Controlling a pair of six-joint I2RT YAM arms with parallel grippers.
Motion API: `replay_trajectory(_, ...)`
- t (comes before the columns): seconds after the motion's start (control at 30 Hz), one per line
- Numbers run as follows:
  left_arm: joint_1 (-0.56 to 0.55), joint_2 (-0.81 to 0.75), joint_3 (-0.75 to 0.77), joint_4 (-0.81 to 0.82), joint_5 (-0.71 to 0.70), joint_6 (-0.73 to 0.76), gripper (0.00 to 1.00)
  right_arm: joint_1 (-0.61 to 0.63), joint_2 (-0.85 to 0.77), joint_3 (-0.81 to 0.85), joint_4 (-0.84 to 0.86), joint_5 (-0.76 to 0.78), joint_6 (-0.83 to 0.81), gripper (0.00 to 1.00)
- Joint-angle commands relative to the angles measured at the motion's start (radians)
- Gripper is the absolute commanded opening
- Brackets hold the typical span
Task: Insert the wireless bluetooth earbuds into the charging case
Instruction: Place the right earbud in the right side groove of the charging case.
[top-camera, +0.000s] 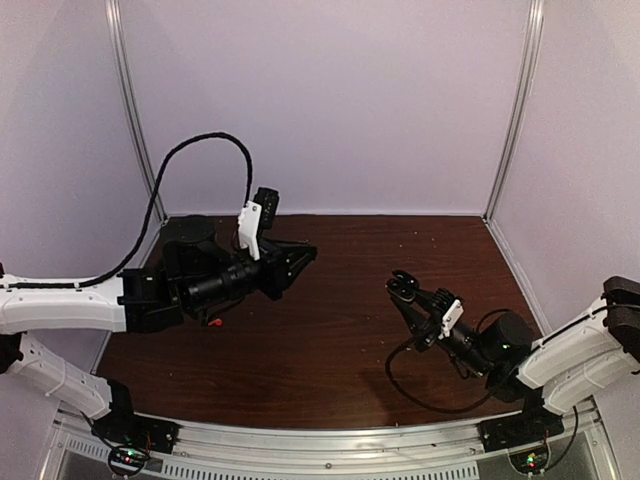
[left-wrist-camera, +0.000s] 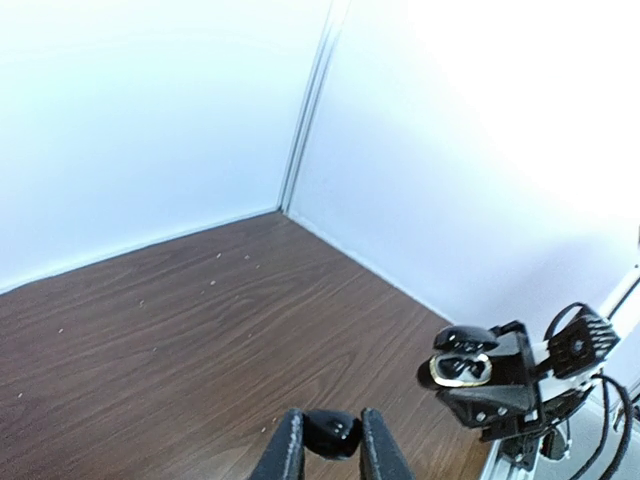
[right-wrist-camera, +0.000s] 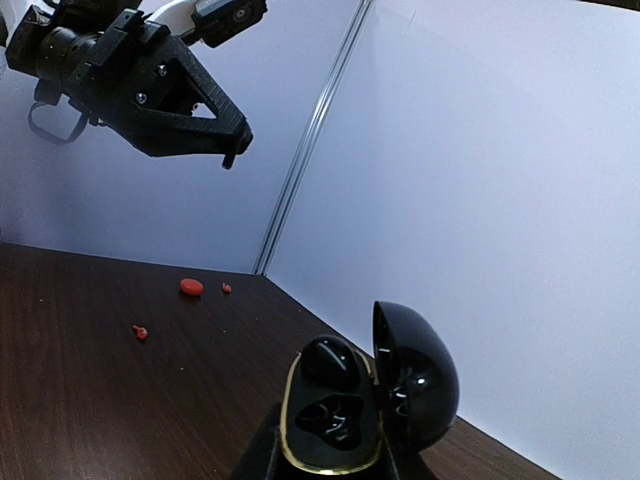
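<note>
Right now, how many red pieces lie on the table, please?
3: round red piece farthest back, red speck right of it, red bit nearer, left. Others may be hidden.

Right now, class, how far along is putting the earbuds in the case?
Done: the case is open in the right gripper. In hand: the left gripper pinches a black earbud, apart from the case. Left: seating it; a red piece lies on the table.

The charging case (right-wrist-camera: 365, 405) stands open, the left gripper (right-wrist-camera: 236, 152) high beyond it.
</note>
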Motion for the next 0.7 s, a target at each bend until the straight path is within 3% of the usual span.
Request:
replay_trajectory(0.0,-0.033,0.049,-0.006,0.255,0.056,0.039,0.10,0.019,0.049,0.055,0.108,-0.016,-0.007,0.00)
replay_trajectory(0.37,-0.098,0.169,0.065,0.407,0.135,0.116,0.10,0.076,0.153,0.182,0.106,0.048,0.005,0.00)
replay_trajectory(0.67,-0.112,0.217,0.088,0.431,0.151,0.120,0.10,0.126,0.193,0.205,0.132,0.150,-0.007,0.00)
